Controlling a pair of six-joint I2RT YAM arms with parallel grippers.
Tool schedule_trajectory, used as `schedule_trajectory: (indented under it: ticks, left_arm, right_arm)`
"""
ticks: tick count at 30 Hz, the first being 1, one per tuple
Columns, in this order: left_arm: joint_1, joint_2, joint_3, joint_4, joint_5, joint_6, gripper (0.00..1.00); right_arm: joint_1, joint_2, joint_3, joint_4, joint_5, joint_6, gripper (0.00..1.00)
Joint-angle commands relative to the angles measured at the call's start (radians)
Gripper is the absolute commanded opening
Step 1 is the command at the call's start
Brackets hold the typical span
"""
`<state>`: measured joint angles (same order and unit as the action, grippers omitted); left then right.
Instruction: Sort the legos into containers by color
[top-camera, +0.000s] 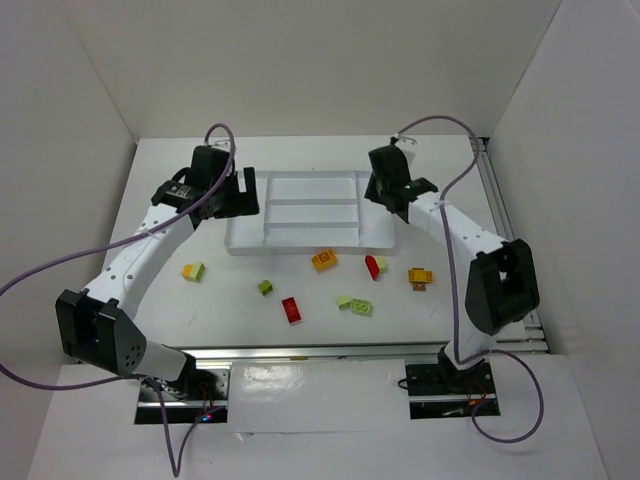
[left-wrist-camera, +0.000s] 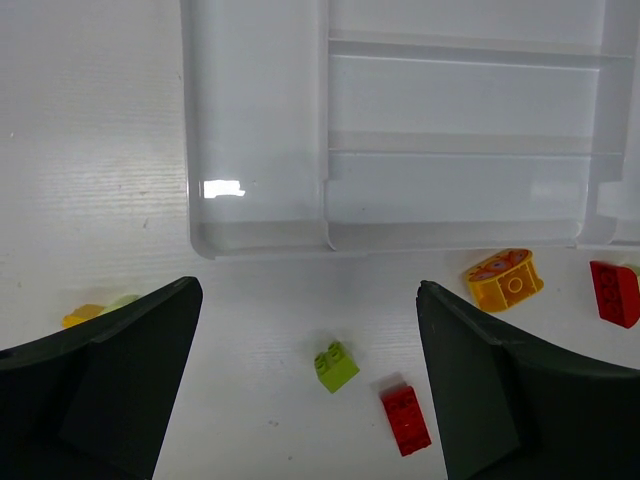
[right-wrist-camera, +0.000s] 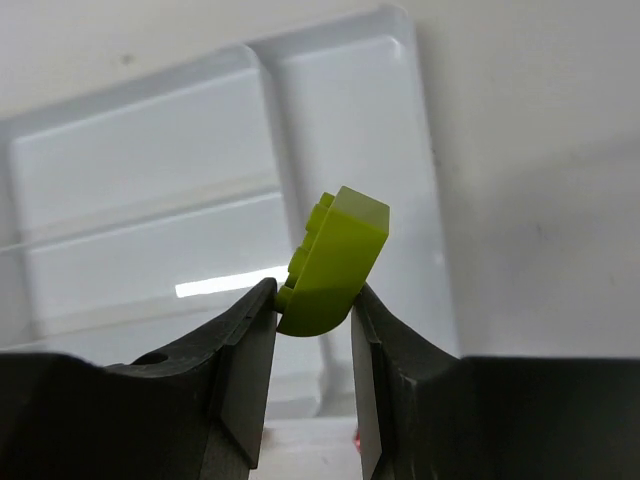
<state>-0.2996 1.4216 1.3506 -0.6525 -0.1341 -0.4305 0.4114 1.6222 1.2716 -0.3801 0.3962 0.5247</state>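
The white tray (top-camera: 300, 188) with oblong compartments lies at the table's middle back, and its compartments look bare. My right gripper (right-wrist-camera: 312, 300) is shut on a lime green lego (right-wrist-camera: 335, 262) and holds it above the tray's right part (right-wrist-camera: 150, 170). In the top view the right gripper (top-camera: 388, 197) is over the tray's right end. My left gripper (left-wrist-camera: 308, 290) is open and empty, above the table just in front of the tray's left end (left-wrist-camera: 255, 150). Nearer the table's front lie a green lego (left-wrist-camera: 336, 366) and a red lego (left-wrist-camera: 406, 420).
Loose legos lie in front of the tray: a yellow-and-green one (top-camera: 193, 271), green (top-camera: 265, 288), red (top-camera: 291, 310), orange (top-camera: 324, 260), red (top-camera: 372, 267), a pale green pair (top-camera: 355, 304) and orange (top-camera: 420, 276). White walls enclose the table.
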Motion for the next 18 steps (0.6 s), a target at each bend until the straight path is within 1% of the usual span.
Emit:
schedule_trajectory:
  ticks: [1,2,3,4,5,6,7,8,10,11,12,15,18]
  left_arm:
    - [-0.003,-0.024,0.045,-0.018,-0.058,-0.047,1.00]
    - [-0.003,-0.036,0.045,-0.018,-0.058,-0.047,1.00]
    - [-0.003,-0.036,0.045,-0.027,-0.058,-0.047,1.00]
    - [-0.003,-0.047,0.045,-0.027,-0.058,-0.047,1.00]
    - [-0.003,-0.058,0.045,-0.027,-0.047,-0.047,1.00]
    - [-0.003,-0.058,0.036,-0.027,-0.047,-0.047,1.00]
    - [-0.003,-0.068,0.036,-0.041,-0.032,-0.037,1.00]
    - [-0.012,-0.079,0.036,-0.041,-0.032,-0.037,1.00]
    - [-0.012,-0.095,0.036,-0.052,-0.032,-0.028,1.00]
    - [-0.012,-0.095,0.012,-0.052,-0.022,-0.028,1.00]
    - [-0.012,-0.110,-0.001,-0.052,0.017,-0.018,1.00]
    - [-0.012,-0.121,-0.045,-0.042,0.082,-0.017,1.00]
    - [-0.021,-0.121,-0.105,-0.042,0.082,-0.027,1.00]
  right_arm:
    - [0.009,0.153,0.129,0.050,-0.042,-0.071,0.29]
    - [0.009,0.195,0.222,0.050,-0.060,-0.071,0.29]
    - [0.009,0.240,0.273,0.050,-0.085,-0.081,0.29]
    - [0.009,0.324,0.322,0.028,-0.123,-0.081,0.29]
    - [0.020,0.362,0.413,0.027,-0.141,-0.091,0.29]
    - [0.020,0.396,0.460,0.015,-0.181,-0.103,0.29]
    - [0.030,0.457,0.501,-0.005,-0.181,-0.103,0.30]
    - [0.030,0.481,0.564,-0.005,-0.198,-0.103,0.30]
    - [0.030,0.516,0.600,0.004,-0.230,-0.112,0.30]
    - [0.030,0.547,0.615,0.016,-0.230,-0.112,0.30]
    - [0.030,0.564,0.647,0.017,-0.240,-0.112,0.30]
    - [0.040,0.614,0.677,0.017,-0.205,-0.089,0.31]
    - [0.040,0.648,0.699,0.017,-0.223,-0.080,0.32]
